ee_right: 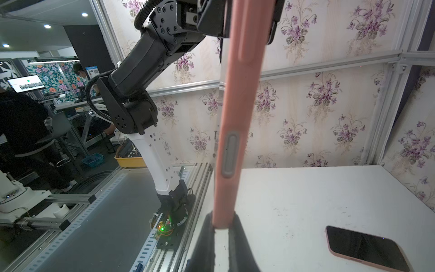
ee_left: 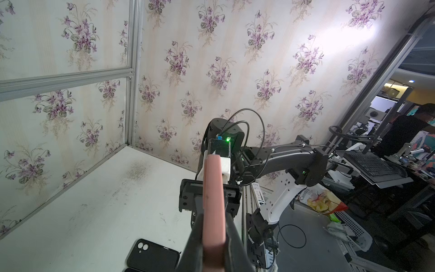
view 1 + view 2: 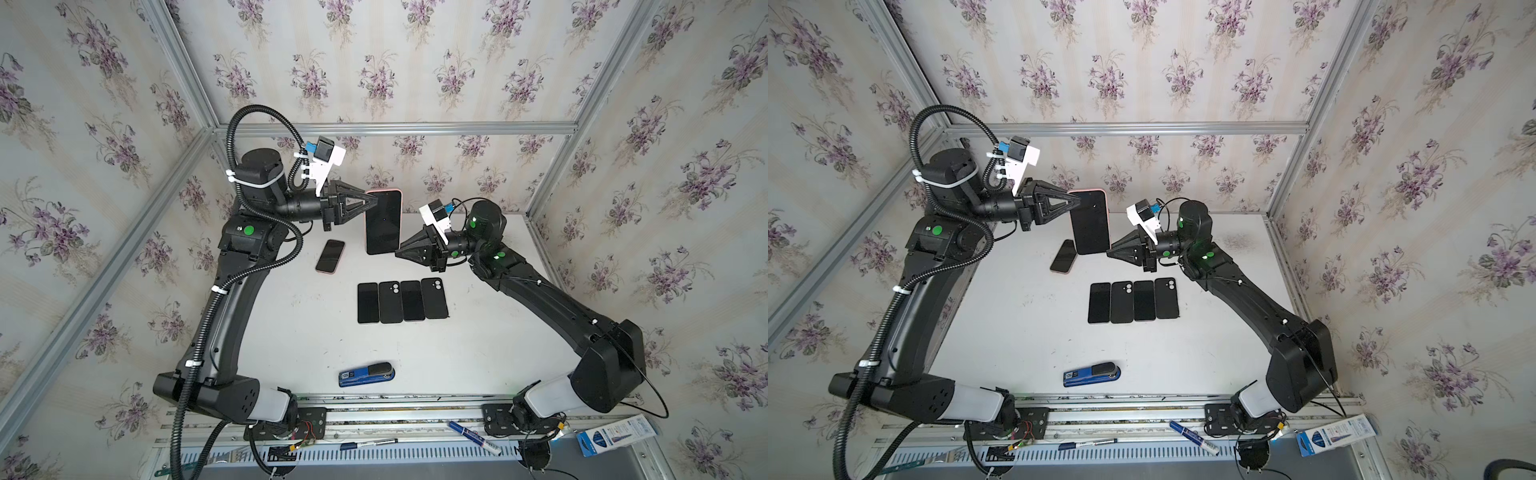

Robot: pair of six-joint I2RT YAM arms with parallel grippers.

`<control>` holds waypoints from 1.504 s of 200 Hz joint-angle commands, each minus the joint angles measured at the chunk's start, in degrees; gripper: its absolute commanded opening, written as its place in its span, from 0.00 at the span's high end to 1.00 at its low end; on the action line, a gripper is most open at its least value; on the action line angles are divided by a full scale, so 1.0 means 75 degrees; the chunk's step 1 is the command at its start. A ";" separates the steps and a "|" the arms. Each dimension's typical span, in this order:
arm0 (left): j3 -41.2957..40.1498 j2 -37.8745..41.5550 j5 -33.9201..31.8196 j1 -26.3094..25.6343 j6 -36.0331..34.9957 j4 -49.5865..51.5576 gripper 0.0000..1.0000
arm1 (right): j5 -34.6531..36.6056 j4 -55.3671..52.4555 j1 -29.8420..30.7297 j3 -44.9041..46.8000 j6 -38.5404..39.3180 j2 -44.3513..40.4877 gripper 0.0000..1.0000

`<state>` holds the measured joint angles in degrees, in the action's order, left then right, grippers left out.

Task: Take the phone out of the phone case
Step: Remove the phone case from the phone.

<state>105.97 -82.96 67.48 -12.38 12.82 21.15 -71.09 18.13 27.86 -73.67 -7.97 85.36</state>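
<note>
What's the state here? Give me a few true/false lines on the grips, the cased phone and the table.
1. The left gripper and the right gripper are both shut on the pink-cased phone, holding it above the table. True.
2. That phone is already out of its case. False: the pink rim still wraps its edges.
3. A row of four black items lies side by side on the table. True.
4. The blue stapler sits against the back wall. False: it lies near the table's front edge.
5. A second pink-edged phone lies flat on the table, held by nothing. True.
</note>
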 commanded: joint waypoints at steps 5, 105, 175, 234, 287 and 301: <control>0.0068 -0.0082 0.0146 -0.0136 0.0300 -0.0124 1.00 | -0.0165 0.0301 0.0059 -0.0223 0.0599 -0.0003 1.00; 0.0207 -0.0381 -0.0159 -0.0771 0.0728 -0.0190 1.00 | 0.0460 -0.2973 0.0059 -0.0870 0.4290 -0.0202 1.00; 0.0460 -0.0703 -0.0291 -0.1091 0.1030 -0.0259 1.00 | 0.1823 -0.3492 0.0059 -0.0774 0.5874 -0.0663 0.97; 0.0631 -0.0746 -0.0695 -0.1062 0.1137 -0.0323 1.00 | 0.3276 -0.1960 0.0059 0.0612 0.4834 -0.1469 0.77; 0.0530 -0.0443 -0.2240 -0.0673 0.2215 -0.0809 1.00 | 0.5120 -0.0242 0.0059 0.1950 0.1432 -0.2289 0.50; 0.0258 -0.0316 -0.2845 -0.0601 0.2960 -0.1174 1.00 | 0.5670 -0.0396 0.0042 0.1912 0.0134 -0.2402 0.49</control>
<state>109.86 -86.72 54.00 -17.58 25.87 19.07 -38.26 9.37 28.27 -59.35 12.23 68.88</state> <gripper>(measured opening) 0.125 0.507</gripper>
